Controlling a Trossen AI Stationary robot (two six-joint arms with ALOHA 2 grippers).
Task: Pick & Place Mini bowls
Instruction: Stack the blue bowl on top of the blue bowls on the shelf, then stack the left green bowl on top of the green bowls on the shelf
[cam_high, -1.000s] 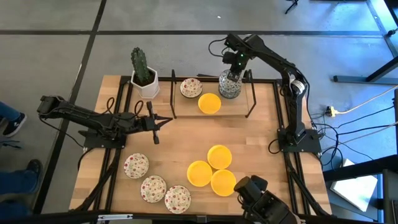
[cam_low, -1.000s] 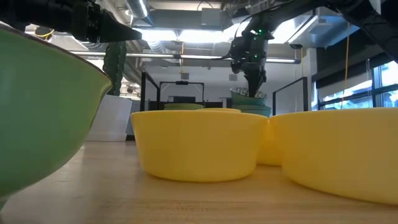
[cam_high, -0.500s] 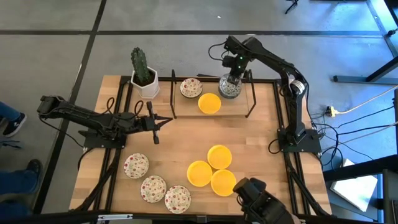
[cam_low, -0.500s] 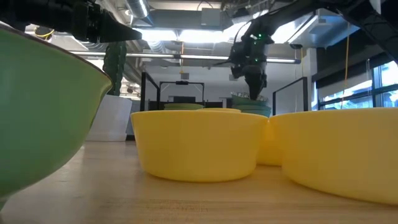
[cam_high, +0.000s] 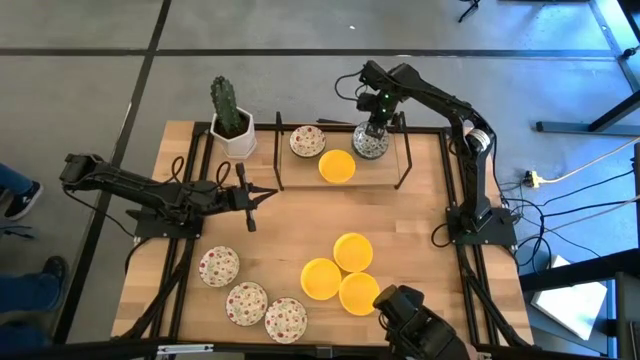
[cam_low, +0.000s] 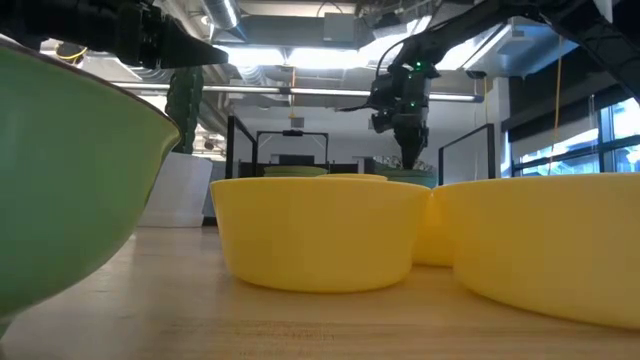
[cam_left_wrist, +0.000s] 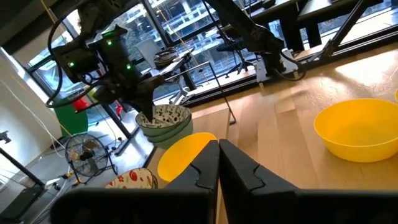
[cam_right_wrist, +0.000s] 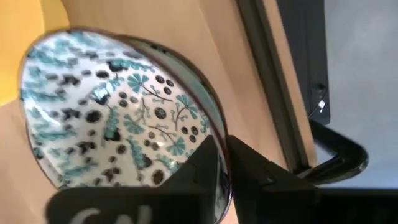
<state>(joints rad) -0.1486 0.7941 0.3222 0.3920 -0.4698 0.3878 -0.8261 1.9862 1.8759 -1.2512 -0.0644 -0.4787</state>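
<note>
A white mini bowl with a green pattern (cam_right_wrist: 112, 112) sits on top of another bowl (cam_left_wrist: 163, 129) inside the black wire frame (cam_high: 405, 165) at the table's far edge. My right gripper (cam_high: 371, 128) points down over it and is opening to let go of its rim. A yellow bowl (cam_high: 337, 166) and a red-speckled bowl (cam_high: 307, 141) stand beside it to the left. My left gripper (cam_high: 268, 194) hangs shut and level over the table's left middle, with nothing in it. My right gripper is around the patterned bowl's rim (cam_right_wrist: 214, 127) on the far-right side, one finger inside the bowl and one outside. The fingers come from above, pointing steeply down. The bowl lies about level on the bowl beneath it (cam_low: 400, 172).
Three yellow bowls (cam_high: 340, 275) and three red-speckled bowls (cam_high: 245, 300) stand near the front edge. A white pot with a cactus (cam_high: 230, 120) is at the far left. A green bowl (cam_low: 60, 180) fills the low view's left. Bare wood lies mid-table.
My right gripper has sunk toward the stack at the far edge, carrying the patterned bowl with it. The bowl, held tilted above the stack a second ago, now lies low and about level on the bowl below.
</note>
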